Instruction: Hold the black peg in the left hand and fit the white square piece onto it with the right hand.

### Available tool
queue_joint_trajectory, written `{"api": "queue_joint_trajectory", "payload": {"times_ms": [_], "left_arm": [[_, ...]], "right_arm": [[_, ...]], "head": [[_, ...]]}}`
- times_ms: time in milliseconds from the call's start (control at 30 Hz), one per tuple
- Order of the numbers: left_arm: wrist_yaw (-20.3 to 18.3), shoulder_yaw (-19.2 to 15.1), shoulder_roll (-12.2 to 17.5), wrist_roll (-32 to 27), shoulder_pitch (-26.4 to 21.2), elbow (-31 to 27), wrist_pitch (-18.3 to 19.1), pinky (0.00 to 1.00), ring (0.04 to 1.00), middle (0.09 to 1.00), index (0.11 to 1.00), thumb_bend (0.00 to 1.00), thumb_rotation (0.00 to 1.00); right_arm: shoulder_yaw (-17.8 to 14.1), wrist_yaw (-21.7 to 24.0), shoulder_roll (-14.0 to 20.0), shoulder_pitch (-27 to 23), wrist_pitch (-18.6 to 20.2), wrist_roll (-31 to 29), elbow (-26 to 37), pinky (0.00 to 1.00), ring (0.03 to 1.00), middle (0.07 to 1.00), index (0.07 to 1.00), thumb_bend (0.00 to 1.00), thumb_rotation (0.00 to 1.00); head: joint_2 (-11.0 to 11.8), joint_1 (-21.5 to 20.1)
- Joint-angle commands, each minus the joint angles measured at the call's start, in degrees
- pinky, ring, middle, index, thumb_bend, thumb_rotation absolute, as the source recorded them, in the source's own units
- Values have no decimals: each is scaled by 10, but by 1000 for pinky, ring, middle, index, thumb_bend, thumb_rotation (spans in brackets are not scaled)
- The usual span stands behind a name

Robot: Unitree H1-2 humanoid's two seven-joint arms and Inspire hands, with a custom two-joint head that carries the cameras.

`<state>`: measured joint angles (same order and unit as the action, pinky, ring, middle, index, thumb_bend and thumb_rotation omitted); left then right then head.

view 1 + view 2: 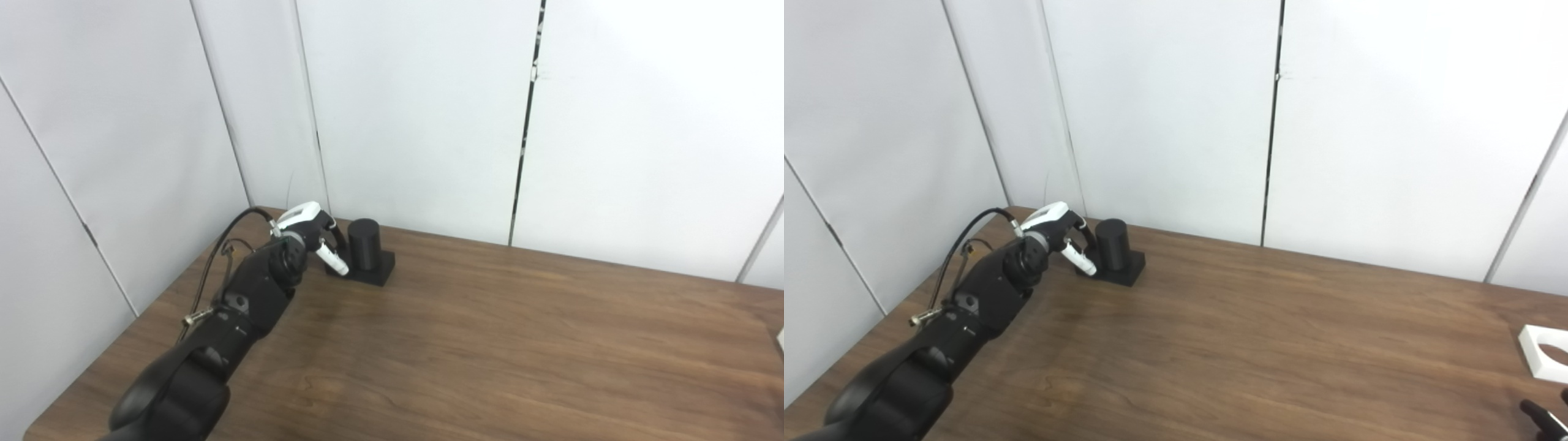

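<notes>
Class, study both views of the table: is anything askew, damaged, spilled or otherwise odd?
Nothing stands out. The black peg stands upright on its base at the table's far left, with the left hand beside it. The white square piece lies flat at the right edge. No spills or damage show.

Open wooden table between black peg and white square piece; wall panels close behind.

Bright, even overhead light, soft faint shadows on the table, both views slightly soft.
</notes>
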<state>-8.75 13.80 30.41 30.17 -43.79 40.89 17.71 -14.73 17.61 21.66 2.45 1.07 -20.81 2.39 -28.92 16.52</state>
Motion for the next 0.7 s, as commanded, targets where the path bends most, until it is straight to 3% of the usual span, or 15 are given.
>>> {"api": "queue_joint_trajectory", "payload": {"times_ms": [0, 33, 133, 200, 267, 367, 533, 667], "left_arm": [[1, -7, 10, -7, -1, -20, 4, 509, 599, 635, 496, 528, 60], [-1, -9, 9, -10, 7, -33, 5, 438, 543, 595, 495, 526, 59], [-7, -12, 7, -16, 34, -77, 13, 600, 686, 694, 495, 524, 61], [-10, -11, 6, -17, 51, -104, 12, 536, 611, 641, 496, 524, 61], [-8, -6, 6, -14, 70, -130, 5, 569, 640, 663, 496, 524, 61], [-4, 4, 4, -5, 92, -159, -5, 499, 627, 653, 495, 524, 60], [-18, 11, 3, -1, 120, -206, 6, 702, 793, 760, 497, 524, 62], [-21, 8, 1, -4, 131, -229, 11, 664, 768, 729, 497, 524, 61]], "right_arm": [[4, 9, 7, -9, -11, -4, 12, 1000, 979, 894, 1000, 582, 931], [5, 14, 8, -10, -11, -9, 12, 1000, 979, 902, 1000, 577, 945], [7, 13, 5, -11, -3, -17, 17, 1000, 993, 922, 1000, 567, 956], [8, 5, 1, -12, 7, -16, 24, 1000, 996, 924, 1000, 578, 963], [8, -3, -2, -13, 17, -15, 31, 1000, 990, 919, 1000, 567, 962], [7, -9, -4, -15, 31, -18, 39, 1000, 996, 918, 1000, 546, 975], [5, -12, -1, -14, 36, -17, 47, 1000, 997, 925, 1000, 520, 998], [2, -15, -1, -16, 40, -14, 49, 1000, 994, 927, 1000, 540, 999]], "head": [[-1, -2], [-2, -3], [-3, -8], [-3, -10], [-5, -14], [-7, -16], [-8, -18], [-11, -22]]}}
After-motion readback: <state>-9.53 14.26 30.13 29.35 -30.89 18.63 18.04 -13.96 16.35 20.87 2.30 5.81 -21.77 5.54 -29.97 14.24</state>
